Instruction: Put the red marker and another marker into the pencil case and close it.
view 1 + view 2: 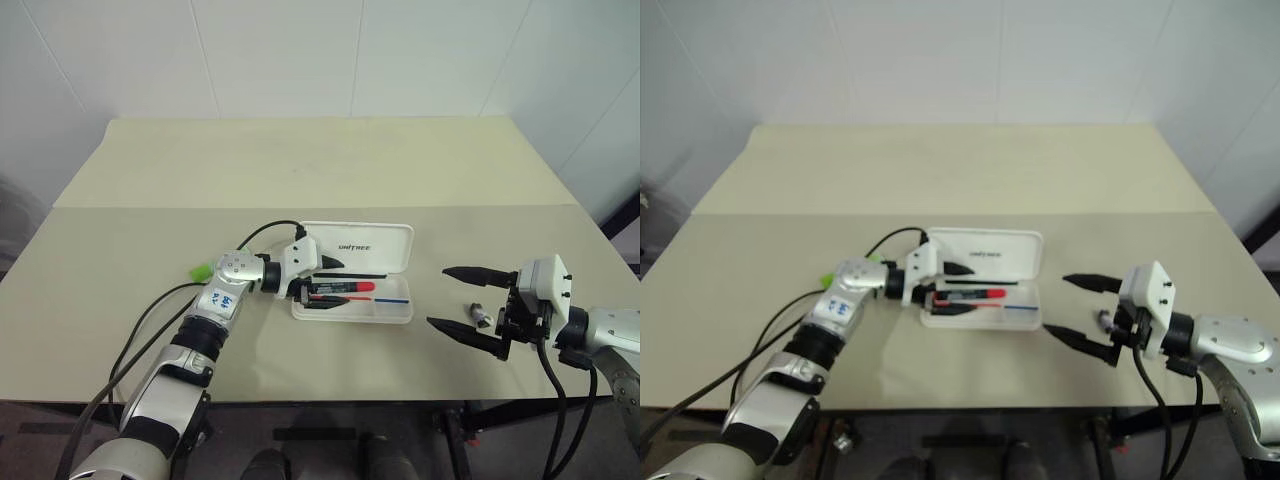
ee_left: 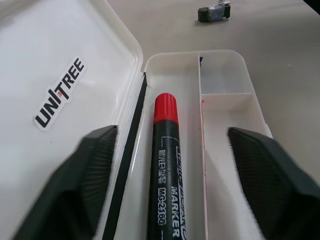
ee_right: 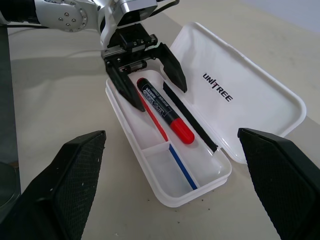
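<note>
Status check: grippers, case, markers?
Left gripper open over red marker, which lies in open case. Right gripper open, empty. Green highlighter on table behind left arm.

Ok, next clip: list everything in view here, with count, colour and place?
Case: one, white, lid open, mid-table.
Red marker: one, black with red cap, lying in the case.
Highlighter: one, light green, on the table behind the left wrist.
Small dark object: one, on the table between the right pincer's fingers; cannot tell what it is.
Table: one, beige.
Left pincer: open, fingers either side of the marker.
Right pincer: open, right of the case.
</note>
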